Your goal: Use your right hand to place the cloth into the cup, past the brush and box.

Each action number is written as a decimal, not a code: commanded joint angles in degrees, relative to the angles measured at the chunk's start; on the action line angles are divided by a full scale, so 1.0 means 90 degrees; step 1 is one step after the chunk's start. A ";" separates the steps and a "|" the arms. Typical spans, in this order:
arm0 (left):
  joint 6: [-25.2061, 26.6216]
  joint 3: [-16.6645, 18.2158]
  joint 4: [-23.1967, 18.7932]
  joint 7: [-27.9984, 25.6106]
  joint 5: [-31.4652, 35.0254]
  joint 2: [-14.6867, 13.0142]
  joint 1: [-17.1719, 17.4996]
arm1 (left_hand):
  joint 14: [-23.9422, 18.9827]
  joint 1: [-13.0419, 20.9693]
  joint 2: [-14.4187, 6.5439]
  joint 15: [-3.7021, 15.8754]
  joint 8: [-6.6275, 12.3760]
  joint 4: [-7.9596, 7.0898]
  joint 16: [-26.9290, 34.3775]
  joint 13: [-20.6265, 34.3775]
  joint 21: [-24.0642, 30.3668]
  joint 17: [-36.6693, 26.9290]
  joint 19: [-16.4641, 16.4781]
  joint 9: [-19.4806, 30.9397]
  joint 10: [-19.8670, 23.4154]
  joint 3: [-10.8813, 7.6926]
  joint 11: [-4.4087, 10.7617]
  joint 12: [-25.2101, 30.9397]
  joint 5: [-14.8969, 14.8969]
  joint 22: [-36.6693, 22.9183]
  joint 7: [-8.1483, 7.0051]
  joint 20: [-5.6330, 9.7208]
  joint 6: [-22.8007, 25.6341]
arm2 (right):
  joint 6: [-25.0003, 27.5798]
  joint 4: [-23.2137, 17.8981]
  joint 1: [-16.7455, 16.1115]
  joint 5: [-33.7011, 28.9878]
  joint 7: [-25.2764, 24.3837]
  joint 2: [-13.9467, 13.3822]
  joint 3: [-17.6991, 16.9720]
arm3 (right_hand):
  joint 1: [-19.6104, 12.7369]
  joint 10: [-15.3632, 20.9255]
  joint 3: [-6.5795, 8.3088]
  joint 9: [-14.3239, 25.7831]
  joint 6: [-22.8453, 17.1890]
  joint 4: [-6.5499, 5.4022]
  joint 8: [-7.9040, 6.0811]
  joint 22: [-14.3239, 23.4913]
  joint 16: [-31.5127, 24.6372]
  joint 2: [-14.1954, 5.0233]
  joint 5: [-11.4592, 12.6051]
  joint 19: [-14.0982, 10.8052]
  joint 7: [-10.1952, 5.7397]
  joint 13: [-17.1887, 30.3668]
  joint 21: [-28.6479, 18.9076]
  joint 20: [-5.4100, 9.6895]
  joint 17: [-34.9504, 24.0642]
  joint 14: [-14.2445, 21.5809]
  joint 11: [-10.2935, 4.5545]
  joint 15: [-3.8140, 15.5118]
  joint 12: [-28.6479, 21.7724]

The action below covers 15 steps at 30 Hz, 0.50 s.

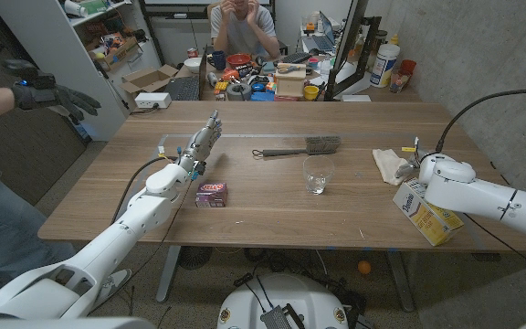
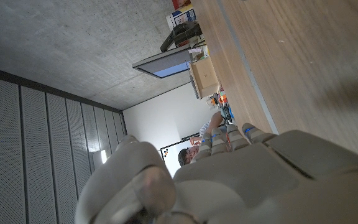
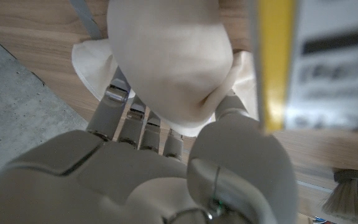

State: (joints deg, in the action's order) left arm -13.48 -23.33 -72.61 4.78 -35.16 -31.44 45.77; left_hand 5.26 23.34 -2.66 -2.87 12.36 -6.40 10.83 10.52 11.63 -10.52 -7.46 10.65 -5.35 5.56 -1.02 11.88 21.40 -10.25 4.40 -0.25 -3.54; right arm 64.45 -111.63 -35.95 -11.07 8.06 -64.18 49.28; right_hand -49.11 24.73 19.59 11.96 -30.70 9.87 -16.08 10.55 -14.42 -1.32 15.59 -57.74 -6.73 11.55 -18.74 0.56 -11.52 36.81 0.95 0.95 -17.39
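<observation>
Right wrist view puts your right hand right at the cloth, fingers reaching in under the pale bundle, though you cannot tell from here whether they have truly closed on it. From the head view the cloth lies on the tabletop toward its right side, just beside your right arm, and the tilted yellow-and-white box leans right against that forearm. That is your first worry: lift or swing the arm carelessly and the box tips or gets dragged along. The cup, clear glass, stands near the middle with nothing visible inside it, and the brush lies just behind it, handle pointing left. A light glass like that probably slides or topples if you press cloth in off-centre, and a loose fold could drape over the rim instead of dropping in. A low carry also risks clipping the brush. Your left hand hovers over the far left, fingers spread, holding nothing, with a small purple packet beside that arm.
</observation>
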 commanded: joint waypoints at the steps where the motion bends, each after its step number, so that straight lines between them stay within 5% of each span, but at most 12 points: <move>1: -0.0007 -0.0008 -0.0002 -0.0019 0.0008 0.0004 0.0030 | -0.0026 0.0011 -0.0068 -0.0004 0.0029 -0.0030 0.0050 0.0029 0.0033 -0.0018 -0.0010 0.0022 0.0007 0.0037 0.0010 0.0028 0.0035 -0.0027 0.0016 -0.0064 0.0056 | -0.0099 0.0014 -0.0049 -0.0107 -0.0219 0.0117 -0.0031 | -0.0729 0.0274 0.0171 0.0134 -0.0565 0.0028 -0.0203 0.0050 -0.0113 -0.0273 -0.0135 -0.0121 -0.0088 0.0058 -0.0037 0.0420 -0.0138 0.0352 -0.0150 0.0296 -0.0126; 5: -0.0026 -0.0005 0.0003 -0.0002 0.0004 0.0002 0.0034 | -0.0026 0.0014 -0.0071 0.0000 0.0032 -0.0029 0.0047 0.0029 0.0033 -0.0018 -0.0009 0.0022 0.0006 0.0043 0.0022 0.0025 0.0034 -0.0027 0.0019 -0.0069 0.0081 | -0.0191 -0.0060 -0.0222 -0.0148 -0.0559 0.0162 -0.0183 | -0.1463 0.0511 0.0211 0.0261 -0.1079 0.0002 -0.0390 0.0122 -0.0315 -0.0570 -0.0442 -0.0194 -0.0103 0.0140 -0.0133 0.0844 -0.0388 0.0691 -0.0233 0.0661 -0.0284; 10: -0.0043 -0.0003 0.0029 0.0012 -0.0005 0.0013 0.0033 | -0.0030 0.0017 -0.0074 0.0003 0.0033 -0.0027 0.0045 0.0030 0.0033 -0.0018 -0.0007 0.0022 0.0019 0.0052 0.0027 0.0026 0.0034 -0.0028 0.0021 -0.0070 0.0102 | -0.0330 -0.0105 -0.0341 -0.0173 -0.0767 0.0216 -0.0300 | -0.1808 0.0775 0.0188 0.0372 -0.1600 -0.0033 -0.0589 0.0167 -0.0453 -0.0696 -0.0588 -0.0377 -0.0120 0.0240 -0.0297 0.1220 -0.0601 0.0990 -0.0285 0.0963 -0.0486; 15: -0.0057 -0.0003 0.0061 0.0030 -0.0015 0.0022 0.0031 | -0.0028 0.0020 -0.0077 0.0006 0.0036 -0.0026 0.0040 0.0030 0.0032 -0.0018 -0.0008 0.0022 0.0014 0.0059 0.0020 0.0020 0.0033 -0.0028 0.0022 -0.0072 0.0129 | -0.0513 -0.0136 -0.0624 -0.0049 -0.1175 0.0313 -0.0631 | -0.2471 0.1153 -0.0070 0.0539 -0.1797 -0.0009 -0.0639 0.0327 -0.1030 -0.0708 -0.0616 -0.0726 -0.0065 0.0836 -0.0720 0.1350 -0.1329 0.1446 -0.0389 0.1198 -0.1028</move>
State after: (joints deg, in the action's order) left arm -13.54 -23.39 -72.60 4.72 -35.11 -31.38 46.00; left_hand 5.26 23.34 -2.66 -2.87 12.36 -6.64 10.83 10.52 11.63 -10.52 -7.18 10.66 -5.36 5.80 -1.02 11.88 21.40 -10.25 4.49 -0.53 -2.62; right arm 62.44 -112.11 -38.09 -12.12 3.26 -62.64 47.49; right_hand -68.45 33.48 20.04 16.14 -46.02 9.77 -21.38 12.67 -21.16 -7.55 10.10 -62.81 -7.45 16.37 -23.45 11.19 -20.24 48.53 -2.10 5.70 -24.47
